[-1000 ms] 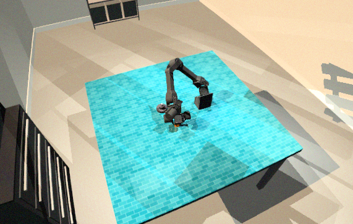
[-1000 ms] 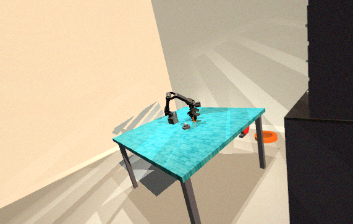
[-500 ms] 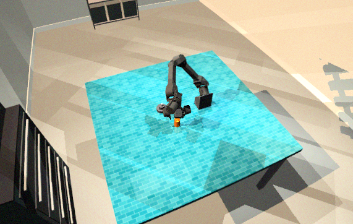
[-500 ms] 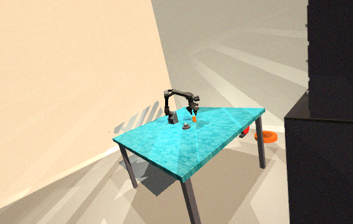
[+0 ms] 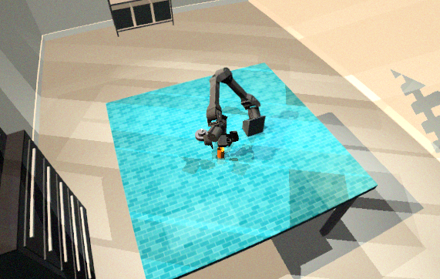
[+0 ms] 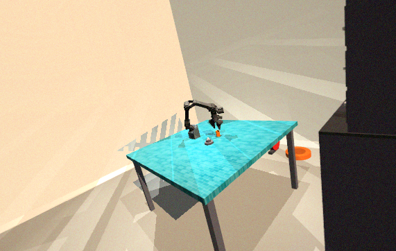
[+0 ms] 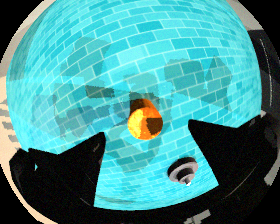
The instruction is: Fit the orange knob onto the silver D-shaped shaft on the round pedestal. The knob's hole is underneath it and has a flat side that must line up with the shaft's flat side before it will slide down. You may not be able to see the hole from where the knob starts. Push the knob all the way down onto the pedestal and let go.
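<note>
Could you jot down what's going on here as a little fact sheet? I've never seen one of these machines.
Surface: turquoise tiled table
Knob: orange knob, on the table, not on the shaft
Pedestal: round pedestal with silver shaft, apart from the knob
Pincer: pincer wide open, holding nothing, above the knob
Task status: knob not yet fitted

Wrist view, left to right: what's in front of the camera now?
Left finger → orange knob lying on the teal table → silver D-shaft pedestal → right finger. The gripper is open and holds nothing.
</note>
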Robot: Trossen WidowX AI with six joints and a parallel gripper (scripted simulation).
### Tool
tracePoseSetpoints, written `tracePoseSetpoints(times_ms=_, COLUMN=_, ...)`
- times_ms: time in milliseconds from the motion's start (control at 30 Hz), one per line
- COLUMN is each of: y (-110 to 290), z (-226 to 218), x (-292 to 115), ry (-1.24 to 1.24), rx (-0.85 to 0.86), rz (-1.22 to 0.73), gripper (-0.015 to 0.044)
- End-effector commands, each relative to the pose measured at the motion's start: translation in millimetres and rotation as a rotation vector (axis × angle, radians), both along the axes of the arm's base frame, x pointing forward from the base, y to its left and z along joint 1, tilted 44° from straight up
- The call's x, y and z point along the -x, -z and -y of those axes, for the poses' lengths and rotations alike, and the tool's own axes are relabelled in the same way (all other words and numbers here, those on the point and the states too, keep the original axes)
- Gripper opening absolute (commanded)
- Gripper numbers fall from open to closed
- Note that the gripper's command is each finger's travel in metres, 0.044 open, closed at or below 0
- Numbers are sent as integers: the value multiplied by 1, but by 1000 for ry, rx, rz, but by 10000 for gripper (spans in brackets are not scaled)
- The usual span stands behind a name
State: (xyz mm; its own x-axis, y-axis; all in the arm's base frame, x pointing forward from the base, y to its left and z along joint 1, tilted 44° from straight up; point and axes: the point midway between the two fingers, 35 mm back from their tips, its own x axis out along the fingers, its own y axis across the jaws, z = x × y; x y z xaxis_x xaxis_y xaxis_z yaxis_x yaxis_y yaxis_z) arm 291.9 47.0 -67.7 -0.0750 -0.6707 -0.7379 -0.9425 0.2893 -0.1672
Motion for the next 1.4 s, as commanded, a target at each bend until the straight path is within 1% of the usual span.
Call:
tracePoseSetpoints(times_ms=0, y=5, z=6, x=1, ry=-5, rx=4, rz=-5, gripper=440)
tracePoseSetpoints(times_ms=1300, y=49, z=47, x=6, ry=-4, rx=8, rz=-5, gripper=440)
tracePoseSetpoints(times_ms=1367, y=49, z=47, x=6, ry=-4, rx=8, rz=-5, gripper=388)
